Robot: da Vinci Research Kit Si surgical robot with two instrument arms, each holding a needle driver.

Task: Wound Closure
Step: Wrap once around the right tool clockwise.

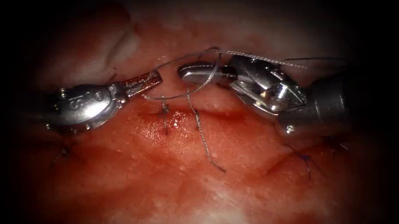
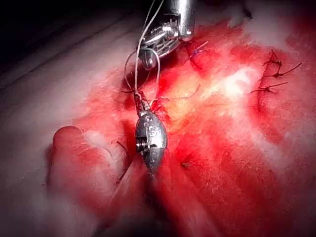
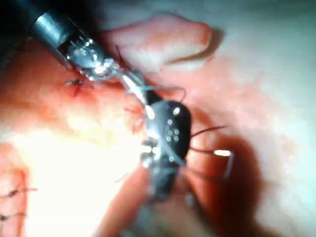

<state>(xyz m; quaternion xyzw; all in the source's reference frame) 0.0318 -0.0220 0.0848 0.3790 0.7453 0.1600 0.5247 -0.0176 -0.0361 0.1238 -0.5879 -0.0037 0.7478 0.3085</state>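
My left tool (image 1: 156, 79) reaches in from the left, its jaws shut on the thread (image 1: 186, 57), which rises from the tip and runs away to the right. My right tool (image 1: 184, 73) faces it tip to tip just above the cut (image 1: 226, 112). Its jaws are shut, and a loop of thread (image 1: 213, 74) is wound round them. A loose tail (image 1: 205, 145) hangs from that loop down over the tissue (image 1: 166, 184). The left wrist view has my left tool (image 2: 139, 102) gripping thread that loops up to the right tool (image 2: 163, 42).
A knotted stitch (image 1: 165, 109) sits on the cut below the two tips. Older stitches lie at the far left (image 1: 63, 153) and right (image 1: 304, 159). Red fluid wets the tissue around the cut. A raised fold of tissue (image 2: 74, 148) lies beside the left tool.
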